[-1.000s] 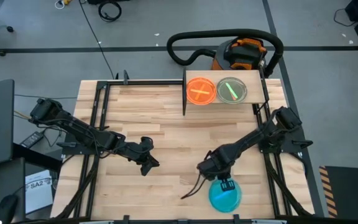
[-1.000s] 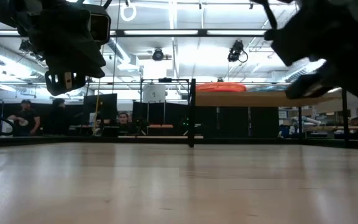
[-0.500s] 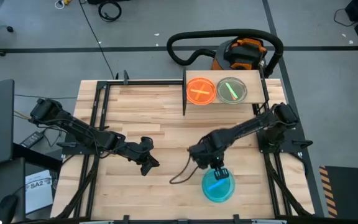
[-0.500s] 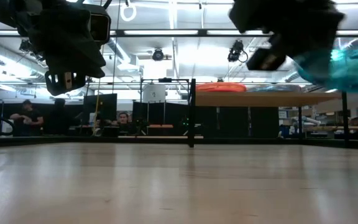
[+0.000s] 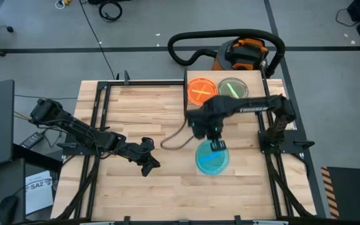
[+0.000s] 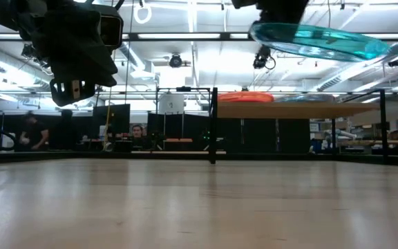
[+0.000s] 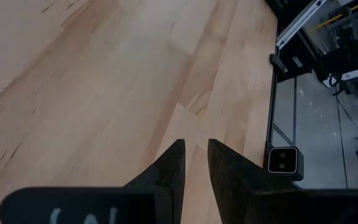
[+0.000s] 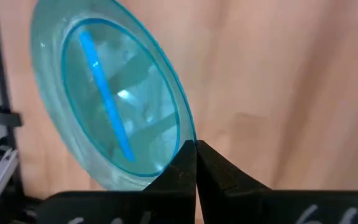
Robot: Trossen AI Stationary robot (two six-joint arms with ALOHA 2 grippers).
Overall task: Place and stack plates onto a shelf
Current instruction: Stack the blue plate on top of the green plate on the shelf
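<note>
Carrying: blue plate (image 5: 212,157) pinched by its rim in right tool (image 5: 216,144), raised above tabletop (image 5: 142,112) near shelf (image 5: 257,94) bearing orange plate (image 5: 201,90) and green plate (image 5: 232,90); awaiting stacking there; left tool (image 5: 152,164) idling part-open, empty.

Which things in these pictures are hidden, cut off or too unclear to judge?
- High view: part of the green plate on the shelf is covered by the right arm.
- Low view: the right gripper holding the blue plate is cut off by the top edge.
- Low view: the green plate is hardly visible edge-on beside the orange plate.
- Left wrist view: the left gripper shows only bare table, no plates.
</note>
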